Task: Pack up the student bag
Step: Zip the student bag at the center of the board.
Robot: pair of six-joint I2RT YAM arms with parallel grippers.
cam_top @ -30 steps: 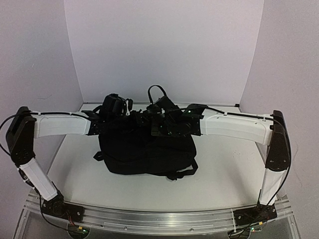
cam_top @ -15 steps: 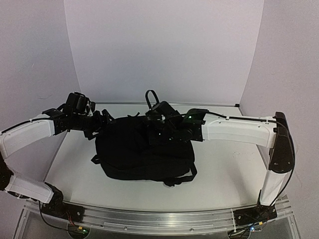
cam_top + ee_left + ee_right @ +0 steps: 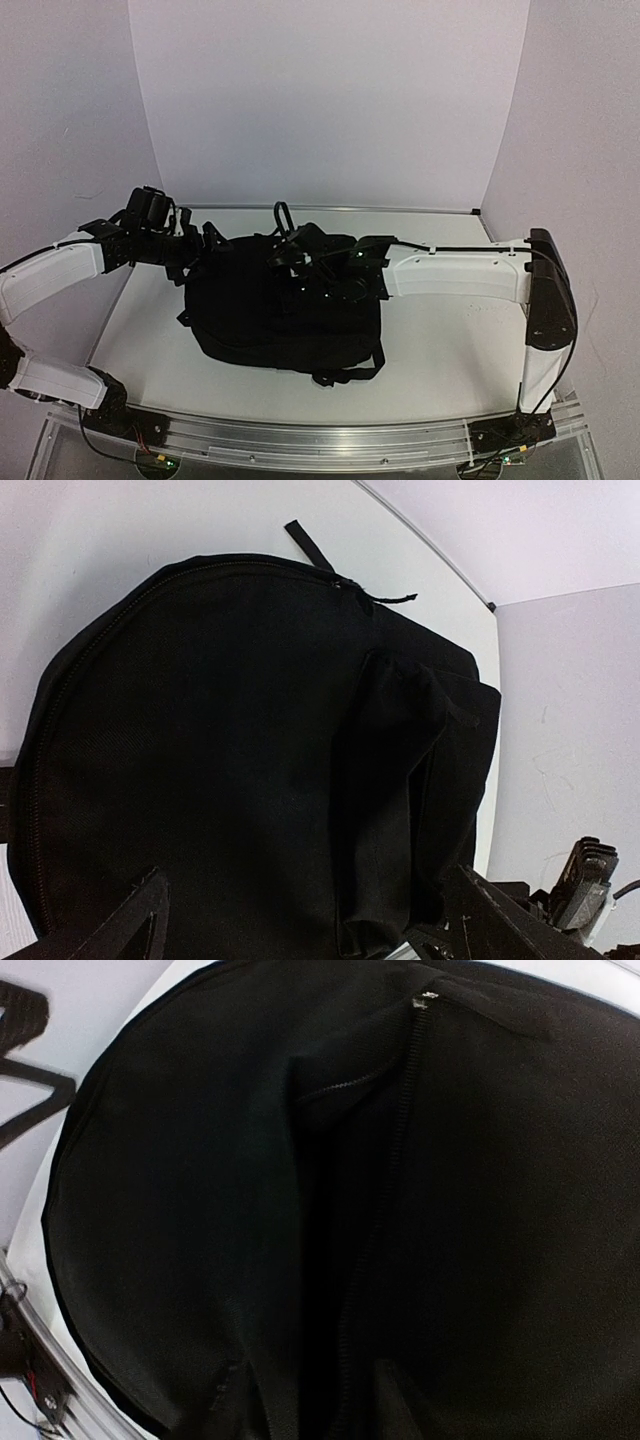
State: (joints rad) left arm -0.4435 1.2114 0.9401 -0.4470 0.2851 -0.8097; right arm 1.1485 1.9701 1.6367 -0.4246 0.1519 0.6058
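The student bag (image 3: pixel 280 315) is a large black backpack lying flat in the middle of the white table, with its carry loop (image 3: pixel 283 215) standing up at the far end. In the left wrist view the student bag (image 3: pixel 220 740) fills the frame, its zipper closed round the curved edge. My left gripper (image 3: pixel 203 247) hovers at the bag's far left corner, and its fingers (image 3: pixel 135 920) are spread wide with nothing between them. My right gripper (image 3: pixel 288 264) sits over the middle of the bag. Its fingers (image 3: pixel 235 1395) stand apart over a zipper line (image 3: pixel 395 1160), gripping nothing that I can see.
The white table (image 3: pixel 450 330) ends at a metal rail (image 3: pixel 300 440) along the near edge. White walls close in the back and both sides. A bag strap (image 3: pixel 345 375) trails toward the near edge. The right arm (image 3: pixel 450 275) reaches across the table from the right.
The left gripper opened and pulled off the bag top to its far left corner. The right gripper slid left over the bag and its jaws parted. The bag shifted slightly left.
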